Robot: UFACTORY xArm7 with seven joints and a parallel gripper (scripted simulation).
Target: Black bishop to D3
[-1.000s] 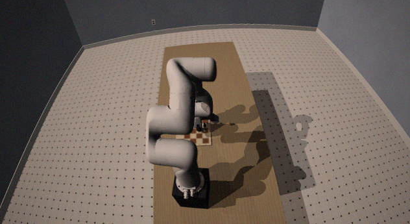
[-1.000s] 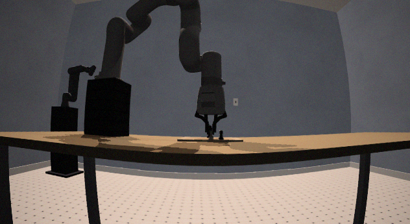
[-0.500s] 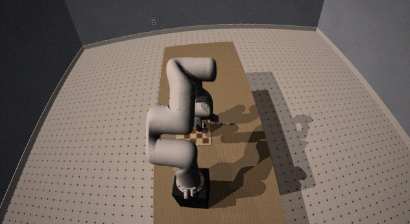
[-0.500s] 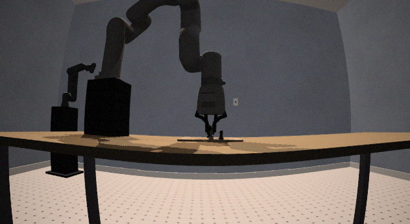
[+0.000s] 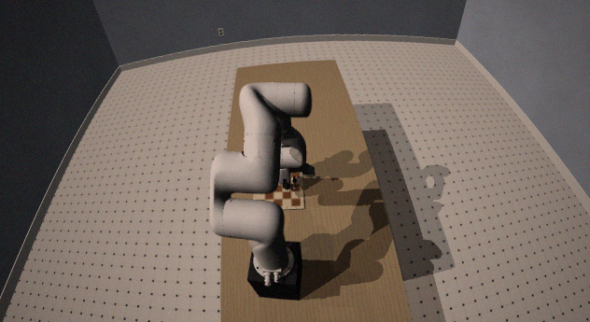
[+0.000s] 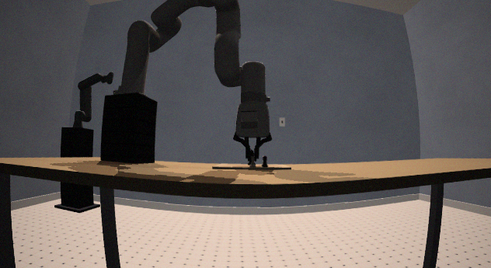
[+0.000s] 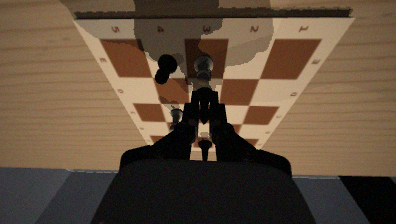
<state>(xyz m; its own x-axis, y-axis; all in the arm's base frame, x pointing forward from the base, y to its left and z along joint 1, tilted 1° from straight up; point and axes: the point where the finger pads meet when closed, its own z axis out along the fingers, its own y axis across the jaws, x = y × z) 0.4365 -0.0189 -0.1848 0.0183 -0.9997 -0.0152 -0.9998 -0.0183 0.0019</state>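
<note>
The arm reached down over the chessboard (image 7: 295, 60), which lay flat on the wooden table (image 6: 349, 174). Its gripper (image 7: 203, 107) was closed on a small dark chess piece (image 7: 204, 145), seemingly the black bishop, pinched narrowly between the two fingers low over the board's middle squares; which square lay under it could not be read. In the wrist view a black pawn-like piece (image 7: 165, 67) stood upright beyond the fingers near the file marked 4, and a paler grey piece (image 7: 202, 67) stood just beside it near the file marked 3. From the exterior view the gripper (image 6: 252, 156) hung vertically, its tips close to the board.
</note>
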